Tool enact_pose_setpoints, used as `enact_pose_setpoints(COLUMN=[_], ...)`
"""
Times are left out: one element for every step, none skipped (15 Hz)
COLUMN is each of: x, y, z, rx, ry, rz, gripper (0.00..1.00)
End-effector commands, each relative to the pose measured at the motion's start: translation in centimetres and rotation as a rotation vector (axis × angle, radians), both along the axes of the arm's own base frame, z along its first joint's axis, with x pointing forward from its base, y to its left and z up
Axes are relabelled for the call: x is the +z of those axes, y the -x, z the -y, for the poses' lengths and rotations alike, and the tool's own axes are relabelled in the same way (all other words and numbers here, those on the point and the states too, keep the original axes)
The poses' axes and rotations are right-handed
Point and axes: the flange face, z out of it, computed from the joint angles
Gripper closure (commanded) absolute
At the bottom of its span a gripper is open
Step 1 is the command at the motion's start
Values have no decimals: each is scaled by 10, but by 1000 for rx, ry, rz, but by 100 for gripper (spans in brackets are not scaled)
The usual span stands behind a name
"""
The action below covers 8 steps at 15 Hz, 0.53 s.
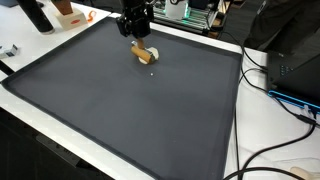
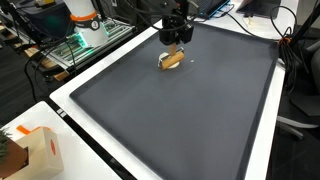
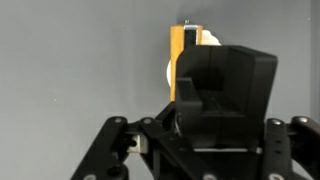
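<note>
wooden block (image 1: pixel 145 54) on grey mat (image 1: pixel 130 110), pincer (image 1: pixel 136 40) above

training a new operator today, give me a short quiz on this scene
1. True or false: the wooden piece lies at the centre of the mat.
2. What colour is the mat? A) dark grey B) red C) white
3. Fill in: in the wrist view, the small part beside the wooden piece is ___.

Key:
1. False. It lies near one edge, close by the pincer.
2. A
3. white
</note>
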Motion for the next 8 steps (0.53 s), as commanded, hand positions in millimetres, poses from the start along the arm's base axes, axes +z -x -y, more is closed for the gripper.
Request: enact_pose_setpoints(x=[-20, -21, -21, -22, -23, -22, -23, -24], y=[2, 2, 2, 2, 2, 2, 1, 1], z=[-2, -3, -4, -4, -4, -5, -5, -5], rx=[56, 76, 96, 110, 120, 131, 136, 147], ry=[9, 1, -7, -7, -5, -10, -11, -16], rz=[-65, -80, -100, -122, -137, -143, -155, -166], gripper=[81, 81, 81, 81, 81, 81, 81, 81])
